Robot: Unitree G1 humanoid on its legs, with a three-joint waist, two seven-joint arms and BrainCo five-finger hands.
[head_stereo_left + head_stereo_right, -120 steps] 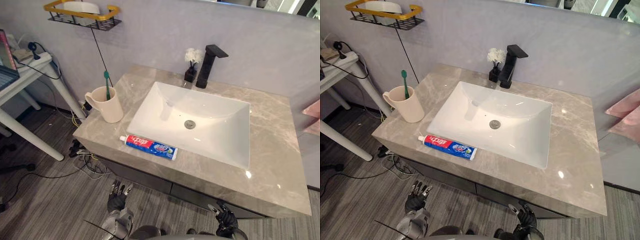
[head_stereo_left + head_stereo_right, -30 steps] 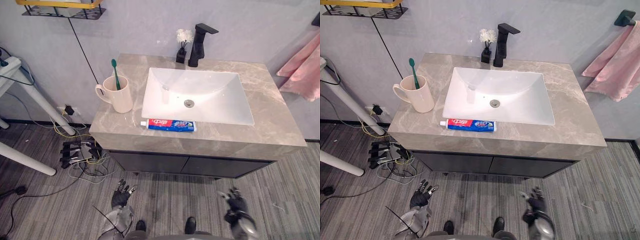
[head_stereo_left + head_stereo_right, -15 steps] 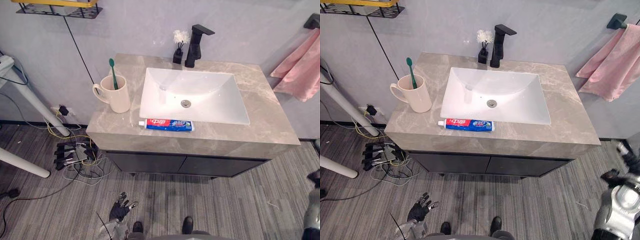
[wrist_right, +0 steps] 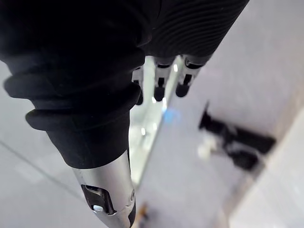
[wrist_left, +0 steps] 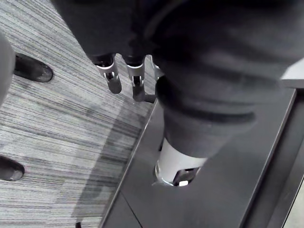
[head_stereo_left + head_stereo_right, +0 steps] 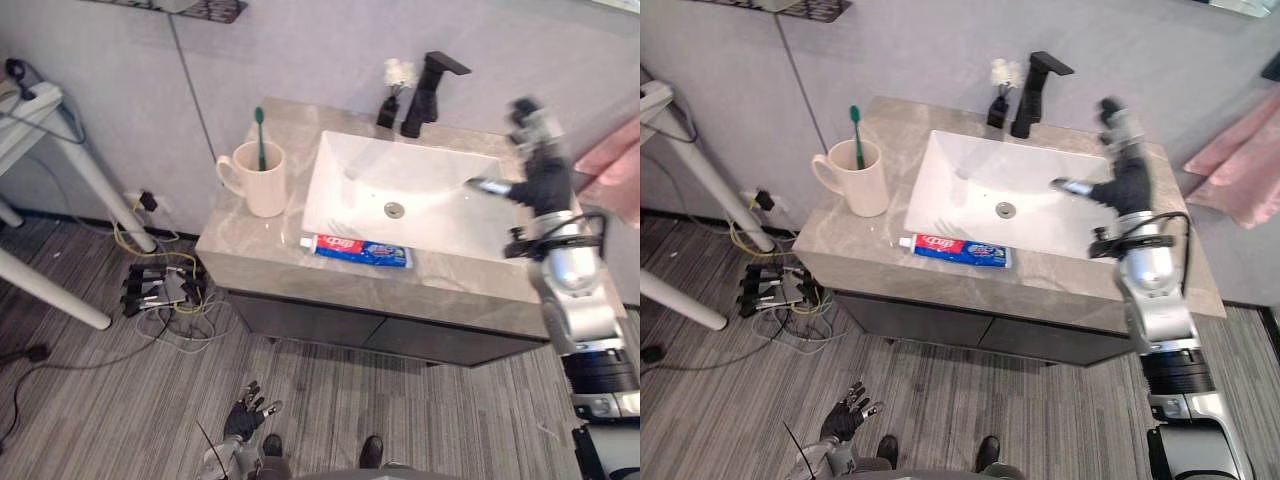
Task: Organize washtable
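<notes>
While the right hand hovers open, fingers straight, over the right end of the white basin, the toothpaste tube lies flat on the counter's near strip. Its long axis runs left to right, with the cap end pointing left toward the cup holding a green toothbrush. A black faucet and flower vase stand at the far edge; the left hand hangs low, fingers loosely spread.
</notes>
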